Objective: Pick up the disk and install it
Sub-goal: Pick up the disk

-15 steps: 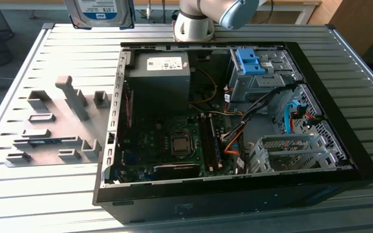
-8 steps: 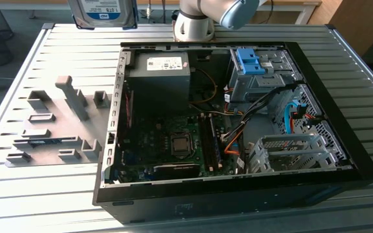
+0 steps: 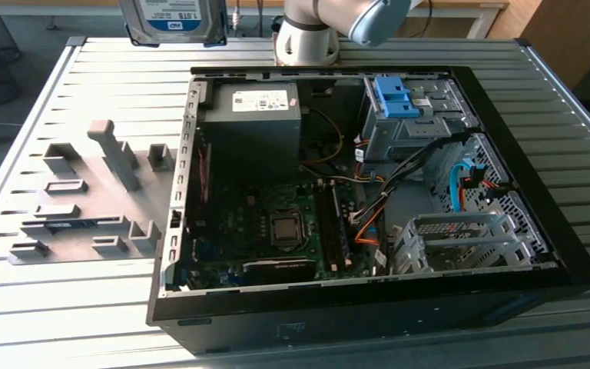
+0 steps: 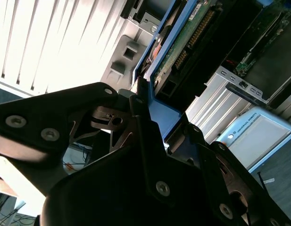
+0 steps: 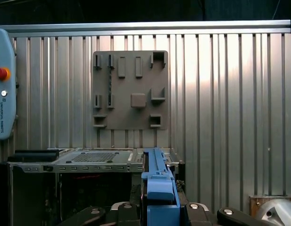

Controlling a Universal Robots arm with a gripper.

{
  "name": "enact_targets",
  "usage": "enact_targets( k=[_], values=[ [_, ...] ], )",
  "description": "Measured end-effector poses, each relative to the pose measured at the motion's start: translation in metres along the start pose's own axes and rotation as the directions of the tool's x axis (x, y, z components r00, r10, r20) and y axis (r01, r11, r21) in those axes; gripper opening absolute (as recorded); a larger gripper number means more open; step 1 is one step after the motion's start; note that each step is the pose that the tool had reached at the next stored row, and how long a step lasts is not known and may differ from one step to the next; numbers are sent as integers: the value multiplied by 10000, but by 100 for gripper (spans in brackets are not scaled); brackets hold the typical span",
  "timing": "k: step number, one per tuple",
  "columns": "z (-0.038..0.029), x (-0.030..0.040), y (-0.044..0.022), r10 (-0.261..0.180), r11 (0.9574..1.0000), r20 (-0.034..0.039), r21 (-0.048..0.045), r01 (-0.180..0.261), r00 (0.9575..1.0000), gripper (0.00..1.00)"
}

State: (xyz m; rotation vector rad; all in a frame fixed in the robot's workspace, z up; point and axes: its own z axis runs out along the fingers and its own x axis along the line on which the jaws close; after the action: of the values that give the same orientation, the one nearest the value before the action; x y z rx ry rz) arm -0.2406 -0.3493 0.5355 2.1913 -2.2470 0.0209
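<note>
holds the disk [image 3: 172,19] in the gripper [image 5: 157,209], clamped tight on its blue frame, seen edge-on in both wrist views. hangs it high over the far side of the table [image 3: 59,307], to the exterior view's left of the arm [image 3: 306,38], well apart from the open case [image 3: 377,307] and the grey fixture plate [image 3: 90,200].

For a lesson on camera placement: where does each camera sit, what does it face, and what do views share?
Exterior view: off the arm, above, looking down into the computer case; arm base and the disk show.
First wrist view: on the arm, facing the fixture plate past the disk.
Second wrist view: on the arm, facing the gripper clamped on the disk.
Shared: the disk, in all three.
</note>
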Motion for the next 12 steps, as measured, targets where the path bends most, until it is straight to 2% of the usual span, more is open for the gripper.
enact_targets(
  k=[12],
  values=[
    [1,-4,-150,0,10000,0,0,0,10000,37]
  ],
)
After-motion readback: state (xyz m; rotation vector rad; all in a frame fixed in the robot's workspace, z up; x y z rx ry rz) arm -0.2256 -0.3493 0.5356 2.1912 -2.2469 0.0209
